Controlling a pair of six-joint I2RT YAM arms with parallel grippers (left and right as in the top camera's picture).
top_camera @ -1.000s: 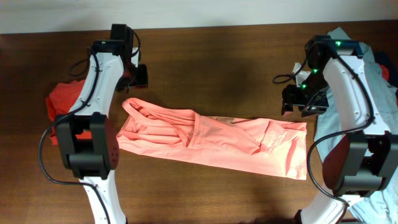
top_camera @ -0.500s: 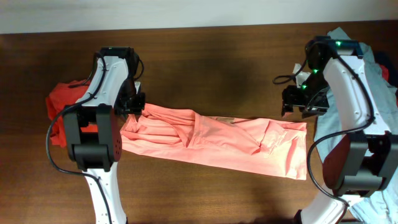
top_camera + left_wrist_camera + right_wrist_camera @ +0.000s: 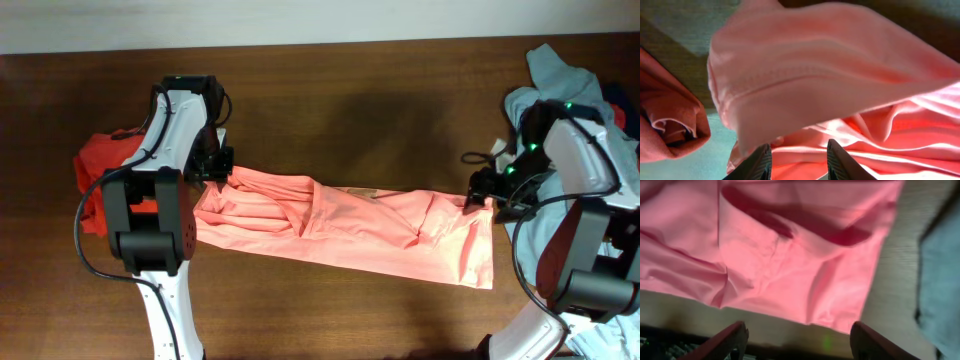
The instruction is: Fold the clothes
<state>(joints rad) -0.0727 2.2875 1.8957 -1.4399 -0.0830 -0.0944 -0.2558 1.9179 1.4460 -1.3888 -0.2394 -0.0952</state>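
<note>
The clothes (image 3: 350,230), a salmon-pink top, lie as a long folded strip across the brown table (image 3: 350,110). My left gripper (image 3: 215,172) is down at the strip's upper left corner. In the left wrist view its fingers (image 3: 761,161) stand partly apart, and pink fabric (image 3: 840,75) fills the gap between them with no pinch showing. My right gripper (image 3: 482,197) hovers at the strip's upper right corner. In the right wrist view the right gripper (image 3: 800,341) is wide open over bare table, just short of the garment's corner (image 3: 845,322).
A darker red shirt (image 3: 100,165) lies bunched behind the left arm and shows at the left wrist view's edge (image 3: 665,120). A pale grey-blue garment (image 3: 560,75) is heaped under the right arm and shows beside the pink corner (image 3: 940,280).
The left arm came forward from the back of the table onto the strip's left corner, its jaws narrowing. The right arm moved down and forward to the right corner, its jaws widening a little.
</note>
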